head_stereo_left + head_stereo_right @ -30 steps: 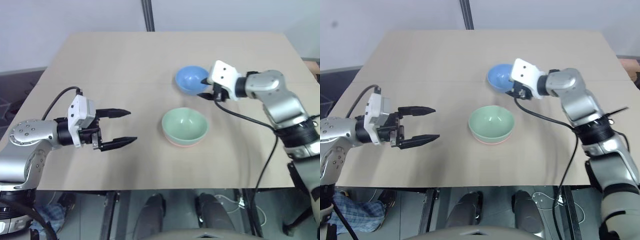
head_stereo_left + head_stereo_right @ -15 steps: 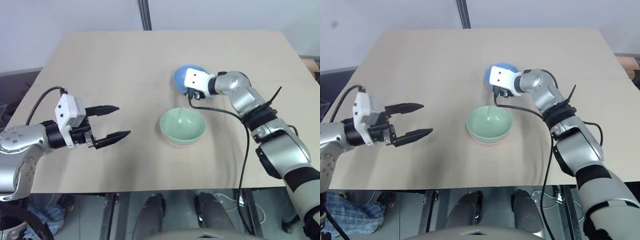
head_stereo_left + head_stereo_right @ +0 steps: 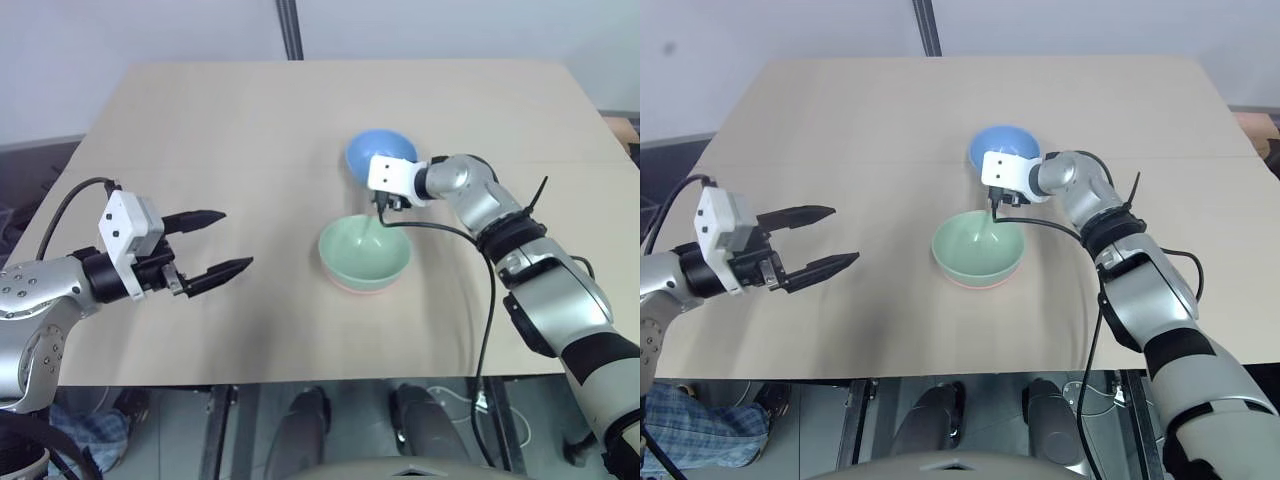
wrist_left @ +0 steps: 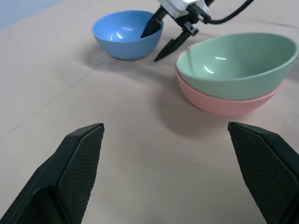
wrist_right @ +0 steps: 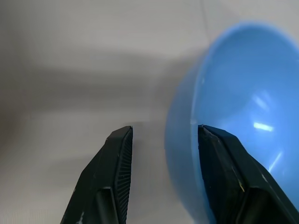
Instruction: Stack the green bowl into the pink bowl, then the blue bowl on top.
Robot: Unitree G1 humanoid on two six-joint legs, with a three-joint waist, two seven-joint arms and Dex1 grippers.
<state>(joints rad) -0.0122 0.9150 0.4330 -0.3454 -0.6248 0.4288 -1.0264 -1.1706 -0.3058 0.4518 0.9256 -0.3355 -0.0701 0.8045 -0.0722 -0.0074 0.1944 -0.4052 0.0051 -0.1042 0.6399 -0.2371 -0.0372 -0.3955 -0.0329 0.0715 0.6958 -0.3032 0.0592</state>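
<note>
The green bowl [image 3: 365, 250] sits nested in the pink bowl [image 3: 362, 289], near the table's middle. Just behind them stands the blue bowl [image 3: 378, 153], upright on the table. My right gripper [image 5: 163, 130] is at the blue bowl's [image 5: 243, 116] near rim, straddling the wall. One finger [image 4: 152, 25] is inside the bowl. The other finger [image 4: 175, 44] is outside, with a gap to the wall, so the gripper is open. My left gripper [image 3: 236, 238] hovers open and empty well to the left of the bowls.
The tan table [image 3: 230, 120] has bare room on its left half and along the back. A dark pole [image 3: 290, 30] rises behind its far edge. The right arm's black cable [image 3: 440, 230] hangs beside the stacked bowls.
My right gripper came down from the blue bowl's right side to its near rim. The left gripper drew back a little to the left, still open.
</note>
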